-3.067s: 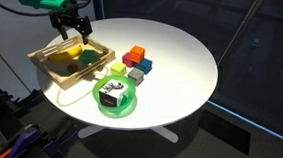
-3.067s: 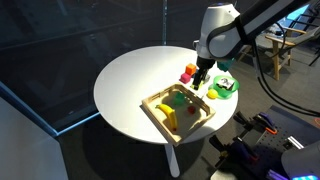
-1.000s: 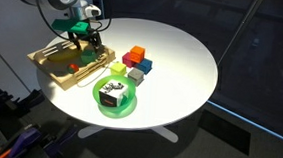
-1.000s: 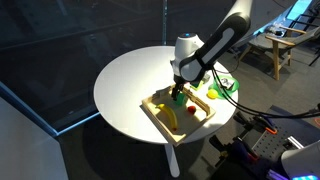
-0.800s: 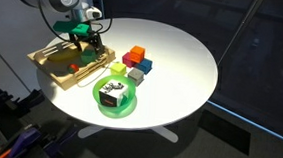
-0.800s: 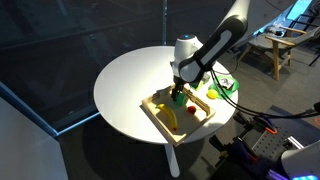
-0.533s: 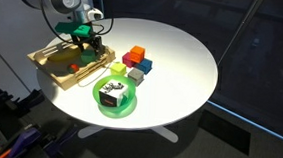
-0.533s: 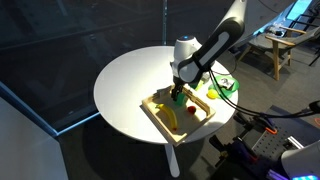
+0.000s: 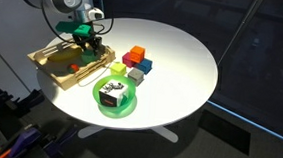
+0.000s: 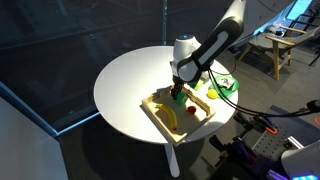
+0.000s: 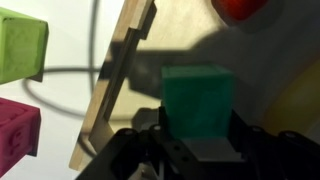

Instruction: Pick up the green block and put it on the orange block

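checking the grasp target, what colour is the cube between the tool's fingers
It's a small bright green cube, clearest in the wrist view.

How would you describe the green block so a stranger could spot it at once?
On the round white table, find the wooden tray. Inside it, between the fingers of the robot's hand, sits the green block: the tray's only bright green cube, darker than the pale yellow-green block outside.

Claw (image 9: 84, 52) lowered into tray (image 9: 50, 71) (around green block (image 11: 197, 100))
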You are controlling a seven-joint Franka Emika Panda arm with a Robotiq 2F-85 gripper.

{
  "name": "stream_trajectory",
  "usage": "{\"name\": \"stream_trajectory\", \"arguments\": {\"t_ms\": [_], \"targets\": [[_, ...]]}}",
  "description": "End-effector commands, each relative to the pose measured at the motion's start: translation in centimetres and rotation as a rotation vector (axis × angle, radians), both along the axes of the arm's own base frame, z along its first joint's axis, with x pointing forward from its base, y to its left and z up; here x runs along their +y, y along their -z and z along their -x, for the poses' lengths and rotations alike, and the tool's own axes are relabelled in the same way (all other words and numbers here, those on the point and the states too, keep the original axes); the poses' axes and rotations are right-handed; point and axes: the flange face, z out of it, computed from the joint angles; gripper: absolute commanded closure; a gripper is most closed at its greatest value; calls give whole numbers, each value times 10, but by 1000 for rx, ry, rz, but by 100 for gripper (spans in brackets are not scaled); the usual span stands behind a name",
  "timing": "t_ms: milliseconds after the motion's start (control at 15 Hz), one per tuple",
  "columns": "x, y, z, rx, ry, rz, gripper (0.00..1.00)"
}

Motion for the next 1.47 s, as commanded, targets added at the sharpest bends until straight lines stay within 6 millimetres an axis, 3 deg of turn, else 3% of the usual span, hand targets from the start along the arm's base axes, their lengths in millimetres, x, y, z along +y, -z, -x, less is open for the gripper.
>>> {"name": "stream_trajectory", "arguments": {"t_ms": [0,733,1400], "targets": [[2,-17,-4,-2,32,3,68],[-7,-68,-5,12,81,7,68],[-46,-134,-6,61,190,7,68]]}}
